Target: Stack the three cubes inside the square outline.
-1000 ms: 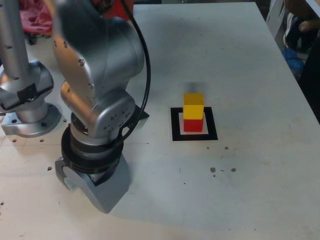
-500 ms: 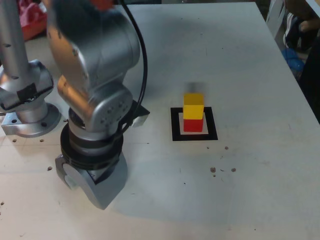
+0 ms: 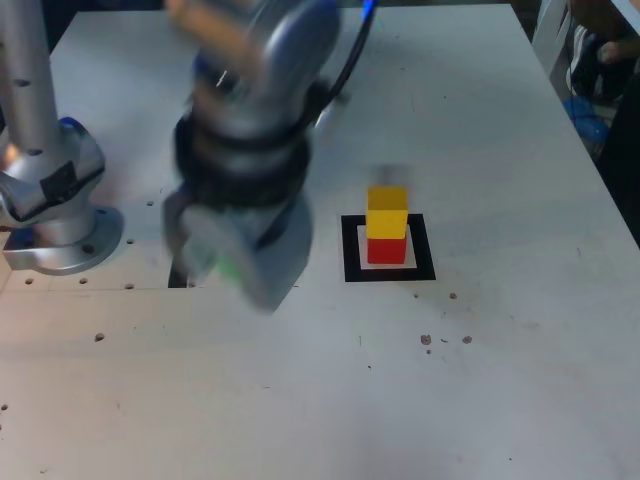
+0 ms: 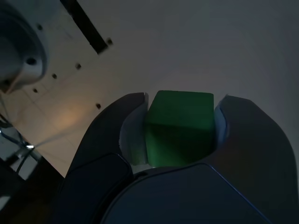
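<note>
White counter [image 3: 520, 160] fills the exterior view, scuffed and speckled with small dark crumbs in the foreground; the robot's own silver arm base [image 3: 50, 190] stands at that view's left edge.

**Hazards from this state**

- Topple risk. The yellow cube [image 3: 387, 211] sits on the red cube [image 3: 386, 249], forming a tall, narrow column. A descent that is off-centre or tilted would likely push the yellow cube sideways and collapse the column.
- Slip risk. The tool [image 4: 180, 122] grips the green cube [image 4: 180, 126] by two opposite faces only. The arm body is motion-blurred in the exterior view, so it appears to be moving fast; a jolt could shift the cube between the pads.
- Placement risk. A release made too high would probably let the green cube bounce off the column.

**Condition of the task items**

- Green cube: held firmly between the two jaws, which stand narrow against its sides. Solid green, sharp-edged, front face exposed in the wrist view. Clear of the counter, as far as the wrist view shows.
- Yellow and red cubes: stacked, roughly aligned, upright.
- Square outline [image 3: 350, 262]: black tape frame with a white centre. The red cube rests inside it, near the middle.
- Tool position: at the exterior view's left of the column, well apart from it.
</note>
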